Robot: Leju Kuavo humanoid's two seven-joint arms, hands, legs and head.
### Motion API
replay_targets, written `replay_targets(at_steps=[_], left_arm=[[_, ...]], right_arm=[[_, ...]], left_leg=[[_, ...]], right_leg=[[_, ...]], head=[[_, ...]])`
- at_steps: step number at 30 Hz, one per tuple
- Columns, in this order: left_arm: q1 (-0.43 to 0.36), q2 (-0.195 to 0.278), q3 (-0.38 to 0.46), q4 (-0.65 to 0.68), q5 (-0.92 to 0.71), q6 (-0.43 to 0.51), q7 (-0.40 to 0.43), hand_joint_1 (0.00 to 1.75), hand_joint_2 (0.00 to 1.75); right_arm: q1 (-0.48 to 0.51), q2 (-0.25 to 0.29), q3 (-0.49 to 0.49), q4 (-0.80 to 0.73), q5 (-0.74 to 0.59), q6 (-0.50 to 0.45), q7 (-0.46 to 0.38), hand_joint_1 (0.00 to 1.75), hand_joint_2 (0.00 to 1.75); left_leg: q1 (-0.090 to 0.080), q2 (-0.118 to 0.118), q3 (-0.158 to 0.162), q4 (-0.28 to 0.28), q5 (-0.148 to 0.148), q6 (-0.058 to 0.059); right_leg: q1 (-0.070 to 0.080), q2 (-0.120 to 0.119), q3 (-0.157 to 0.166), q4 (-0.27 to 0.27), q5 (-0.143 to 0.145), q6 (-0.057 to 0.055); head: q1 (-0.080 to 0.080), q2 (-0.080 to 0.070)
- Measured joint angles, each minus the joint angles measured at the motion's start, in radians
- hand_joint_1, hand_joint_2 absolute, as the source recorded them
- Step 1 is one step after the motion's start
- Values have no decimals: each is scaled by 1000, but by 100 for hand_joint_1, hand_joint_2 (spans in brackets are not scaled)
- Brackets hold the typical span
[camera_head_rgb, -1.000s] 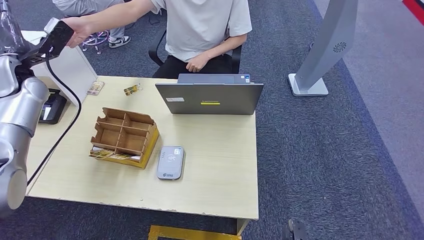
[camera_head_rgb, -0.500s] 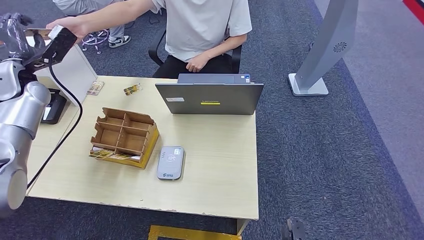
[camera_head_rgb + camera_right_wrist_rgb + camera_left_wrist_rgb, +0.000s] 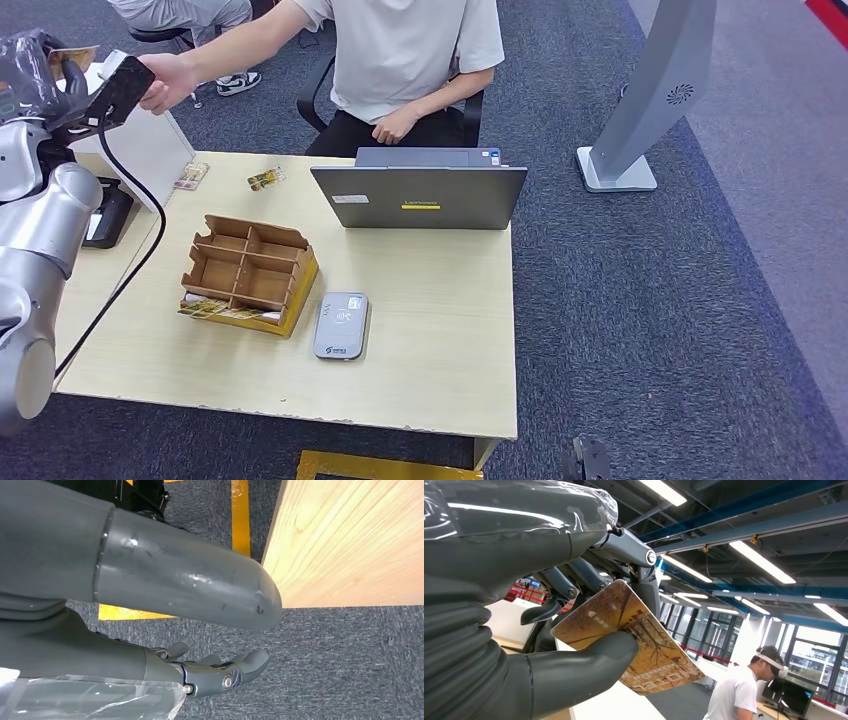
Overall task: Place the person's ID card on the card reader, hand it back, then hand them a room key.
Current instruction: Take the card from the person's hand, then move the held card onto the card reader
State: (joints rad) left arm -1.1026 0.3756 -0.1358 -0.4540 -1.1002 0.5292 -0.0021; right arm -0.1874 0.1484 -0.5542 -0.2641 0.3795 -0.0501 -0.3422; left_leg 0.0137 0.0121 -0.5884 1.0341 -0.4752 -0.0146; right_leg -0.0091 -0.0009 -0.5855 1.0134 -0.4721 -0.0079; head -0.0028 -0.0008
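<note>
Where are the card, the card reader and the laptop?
card [image 3: 624, 630], left wrist view, middle of its printed face
card reader [image 3: 341, 325], head view, centre of its top
laptop [image 3: 420, 198], head view, back of its lid

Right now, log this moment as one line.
left hand: holds card, raised | right hand: empty, hanging beside table | person's hand: near left wrist | card reader: bare

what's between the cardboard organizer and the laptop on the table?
Nothing: head view shows bare tabletop between the cardboard organizer and the laptop.
</note>
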Motion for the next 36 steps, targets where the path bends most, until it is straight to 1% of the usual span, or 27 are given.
replay_targets(at_steps=[5, 8, 11, 14, 16, 19, 22, 29, 32, 36], left_arm=[[4, -2, 0, 0, 11, 10, -17, 175, 175], [17, -7, 0, -1, 26, 33, -45, 175, 175], [46, -18, 0, -16, 48, 55, -84, 175, 175], [95, -35, 0, -65, 63, 64, -112, 175, 175], [140, -48, 0, -123, 64, 52, -115, 175, 175], [228, -73, -10, -261, 48, 14, -93, 175, 175], [310, -93, -39, -402, 27, -20, -63, 175, 175], [490, -128, -108, -707, -21, -99, -33, 175, 175], [538, -137, -130, -794, -30, -110, -25, 175, 175], [565, -140, -140, -855, -31, -112, -22, 175, 175]], right_arm=[[0, 0, 3, 0, -4, -3, 1, 0, 0], [1, 0, 6, 0, -8, -5, 1, 0, 0], [2, 0, 9, 0, -17, -8, 0, 0, 0], [6, 0, 12, 0, -26, -13, -7, 0, 0], [10, 0, 14, 0, -34, -15, -15, 0, 0], [18, -1, 14, 0, -47, -17, -28, 0, 0], [23, -3, 14, 0, -56, -18, -38, 0, 0], [42, -7, 14, 0, -73, -25, -55, 0, 0], [47, -8, 14, 0, -75, -25, -59, 0, 0], [50, -9, 14, 0, -75, -26, -61, 0, 0]], left_leg=[[0, 0, 0, 0, 0, 0], [0, 0, 0, 0, 0, 0], [0, 0, 0, 0, 0, 0], [0, 0, 0, 0, 0, 0], [0, 0, 0, 0, 0, 0], [-1, 0, 0, 0, 0, 0], [-1, 0, -1, 0, 0, 1], [-1, 0, -1, 0, -1, 1], [-1, 0, -1, 0, -1, 1], [-1, 0, -1, 0, -1, 1]], right_leg=[[0, 0, 0, 0, 0, 0], [0, 0, 0, 0, 0, 0], [0, 0, 0, 0, 0, 0], [0, 0, 0, 0, 0, 0], [0, 0, 0, -1, 0, 0], [0, 0, 0, -1, 0, 0], [0, 0, 0, -1, 0, 0], [-1, 0, -1, -2, -1, 1], [-1, 0, -1, -2, -1, 1], [-1, 0, -1, -1, -1, 1]], head=[[0, 0], [0, 0], [0, 0], [0, 0], [0, 0], [0, 0], [0, 0], [0, 0], [0, 0], [0, 0]])
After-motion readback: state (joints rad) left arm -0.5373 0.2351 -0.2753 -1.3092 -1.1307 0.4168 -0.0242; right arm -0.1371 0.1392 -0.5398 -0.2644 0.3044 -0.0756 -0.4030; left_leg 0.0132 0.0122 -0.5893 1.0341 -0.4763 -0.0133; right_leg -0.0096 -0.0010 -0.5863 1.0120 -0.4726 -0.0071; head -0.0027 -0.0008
